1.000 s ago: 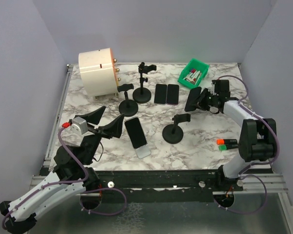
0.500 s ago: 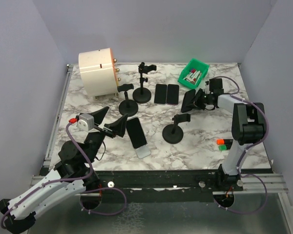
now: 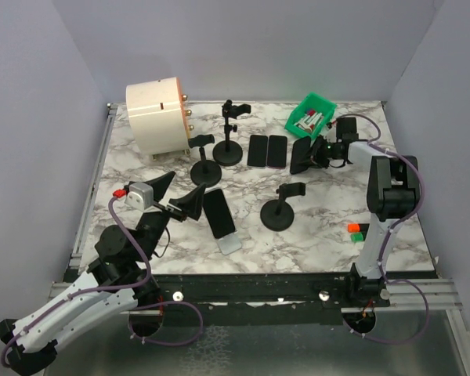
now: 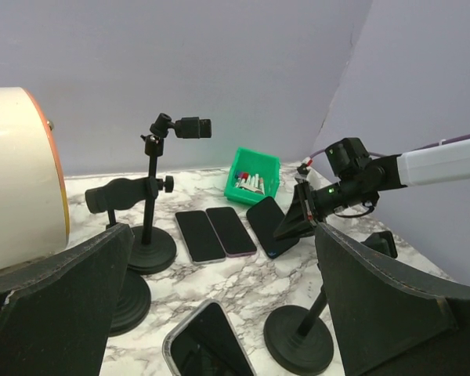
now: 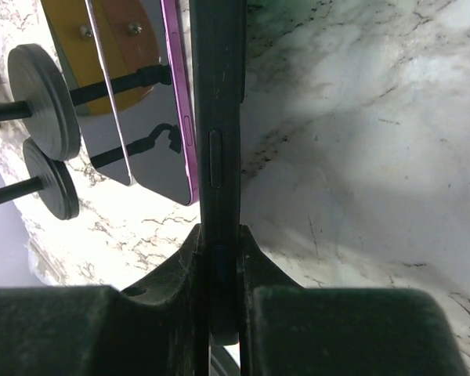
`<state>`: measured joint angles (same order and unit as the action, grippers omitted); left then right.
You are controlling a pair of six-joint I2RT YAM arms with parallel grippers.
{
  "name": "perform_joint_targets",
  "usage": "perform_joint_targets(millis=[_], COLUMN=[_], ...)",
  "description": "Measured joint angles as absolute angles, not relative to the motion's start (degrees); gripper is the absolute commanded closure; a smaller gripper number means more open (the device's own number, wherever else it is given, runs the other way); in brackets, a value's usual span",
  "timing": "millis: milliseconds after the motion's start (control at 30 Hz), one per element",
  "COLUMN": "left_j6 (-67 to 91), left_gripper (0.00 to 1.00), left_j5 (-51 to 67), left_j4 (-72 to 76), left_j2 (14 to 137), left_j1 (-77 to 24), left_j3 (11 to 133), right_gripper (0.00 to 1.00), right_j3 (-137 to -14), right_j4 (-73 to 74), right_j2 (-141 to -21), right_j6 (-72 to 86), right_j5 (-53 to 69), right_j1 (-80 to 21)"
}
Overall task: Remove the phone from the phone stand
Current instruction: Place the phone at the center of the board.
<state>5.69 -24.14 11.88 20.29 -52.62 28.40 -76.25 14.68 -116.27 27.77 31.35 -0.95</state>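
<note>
Change: Your right arm has folded in toward the far side and carried the phone (image 3: 301, 156) left, closer to the two phones lying flat; your left arm has barely moved.
Left gripper (image 3: 175, 194): Jaws spread wide, holding nothing, hovering over the near-left of the table (image 3: 329, 227).
Near phone (image 3: 218, 212): Lies flat just right of that open gripper and is no part of this move.
Stand (image 3: 280, 210): Sits right of centre with an empty clamp, so the removal itself looks done and only the set-down remains.
Flat phones: A black phone (image 3: 258, 150) and a purple phone (image 3: 276, 151) lie side by side at the far centre, just left of the one you carry.
Phone: Tilted, well apart from its stand, near the far right; whether its low end touches the table I cannot tell.
Right gripper (image 5: 219, 270): Clamped on the phone's flat faces, close to one end.
Green bin (image 3: 310, 116): Just beyond your right gripper.
Risk, slip: With the pinch so near one end, the long free part could swing or slide out if you turn the wrist fast.
Risk, overlap: Lower it where it hangs and it may land on the purple phone, scraping both; shift right first.
Risk, release: Opening while it is tilted would let it slap down.
</note>
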Motion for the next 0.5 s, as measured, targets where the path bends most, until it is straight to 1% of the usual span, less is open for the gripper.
perform_joint_targets(millis=[67,200,300,367,500], left_j6=[5.67,5.67,5.67,5.67,5.72], left_gripper=[0.01,0.01,0.01,0.01,0.01], left_j5=[-24.14,-24.14,-24.14,-24.14,-24.12], left_j4=[11.88,11.84,11.84,11.84,11.84], left_j2=[20.58,21.34,21.43,21.43,21.45], left_j1=[-52.62,-52.62,-52.62,-52.62,-52.62], left_j3=[28.4,28.4,28.4,28.4,28.4], right_gripper=[0.84,0.63,0.52,0.49,0.48], right_j3=[-76.99,-77.34,-76.66,-75.4,-74.3], right_j4=[15.05,15.05,14.13,13.34,12.43], right_j2=[-116.9,-117.4,-117.56,-117.45,-116.31], right_j6=[27.35,27.46,27.62,28.14,28.8], right_j5=[31.9,32.67,31.55,30.92,29.28], right_j1=[-0.82,-0.54,-0.69,-0.67,-0.69])
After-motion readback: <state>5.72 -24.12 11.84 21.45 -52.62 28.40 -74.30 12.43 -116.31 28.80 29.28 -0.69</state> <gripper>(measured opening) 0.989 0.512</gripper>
